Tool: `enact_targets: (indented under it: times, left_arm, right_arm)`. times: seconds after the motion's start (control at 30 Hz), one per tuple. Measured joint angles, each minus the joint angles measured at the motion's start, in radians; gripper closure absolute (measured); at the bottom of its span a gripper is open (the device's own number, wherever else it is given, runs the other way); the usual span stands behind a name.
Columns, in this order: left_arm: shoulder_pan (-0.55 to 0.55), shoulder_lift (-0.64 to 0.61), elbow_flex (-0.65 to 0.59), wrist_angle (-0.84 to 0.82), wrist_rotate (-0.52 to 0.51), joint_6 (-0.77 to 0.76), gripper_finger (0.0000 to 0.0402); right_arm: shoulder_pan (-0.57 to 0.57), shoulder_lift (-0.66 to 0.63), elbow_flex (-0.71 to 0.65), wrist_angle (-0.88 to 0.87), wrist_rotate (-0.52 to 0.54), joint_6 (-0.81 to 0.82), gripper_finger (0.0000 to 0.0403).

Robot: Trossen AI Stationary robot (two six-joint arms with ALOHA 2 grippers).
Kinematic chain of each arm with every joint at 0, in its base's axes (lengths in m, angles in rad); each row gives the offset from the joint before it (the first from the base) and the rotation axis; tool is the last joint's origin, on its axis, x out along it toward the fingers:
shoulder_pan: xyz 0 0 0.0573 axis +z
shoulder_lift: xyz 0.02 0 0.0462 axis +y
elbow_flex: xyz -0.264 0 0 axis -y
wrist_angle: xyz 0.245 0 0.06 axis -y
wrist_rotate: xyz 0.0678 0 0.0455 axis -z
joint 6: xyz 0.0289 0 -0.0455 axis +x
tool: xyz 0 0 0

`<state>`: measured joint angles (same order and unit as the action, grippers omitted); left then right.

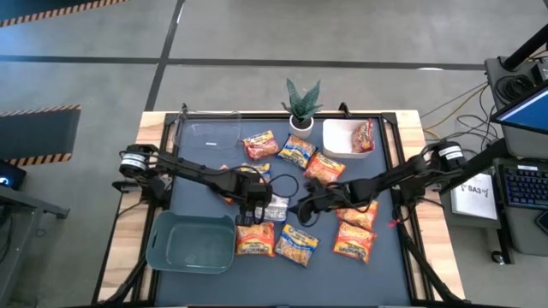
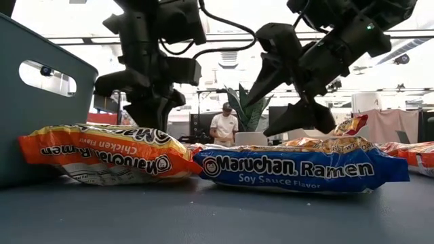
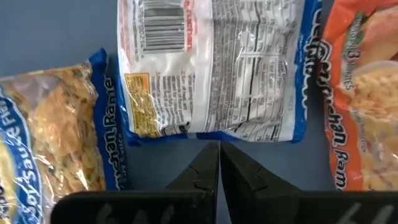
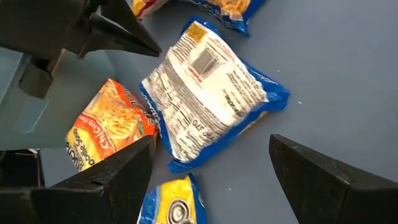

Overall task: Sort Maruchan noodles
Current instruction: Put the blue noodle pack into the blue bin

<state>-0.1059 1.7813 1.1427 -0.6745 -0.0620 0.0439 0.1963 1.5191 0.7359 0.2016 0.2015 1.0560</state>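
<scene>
The silvery-white packet (image 4: 208,93) is lying back-side up on the dark mat (image 1: 205,171) at mid-table, between the two grippers. An orange chicken packet (image 4: 109,127) and a yellow soy-sauce packet (image 3: 46,134) are crowding it. The left gripper (image 3: 219,163) is hovering just beside its edge, fingers pressed together; the right gripper (image 4: 211,168) is hanging above it, jaws spread wide and empty. A teal bin (image 1: 193,242) is sitting near the left arm — the white tray (image 1: 338,141) is holding one packet, partly hidden.

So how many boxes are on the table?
3. A clear box sits top left in the high view, a white box holding a packet is beside the plant, and a teal box sits bottom left.
</scene>
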Motion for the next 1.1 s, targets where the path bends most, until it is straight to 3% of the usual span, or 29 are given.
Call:
enact_targets:
  times: [0.63, 0.87, 1.1]
  left_arm:
    - [-0.002, 0.000, -0.029, 0.141, 0.010, -0.027, 0.0402]
    - [-0.001, 0.000, -0.050, 0.309, -0.023, -0.052, 0.0402]
    - [-0.002, -0.053, -0.046, 0.209, -0.025, -0.016, 0.0402]
  right_arm:
    - [-0.025, 0.132, 0.030, 0.021, 0.002, 0.007, 0.0108]
    - [-0.031, 0.125, 0.030, 0.013, 0.001, -0.011, 0.0114]
    - [-0.034, 0.116, 0.030, 0.001, -0.025, -0.019, 0.0113]
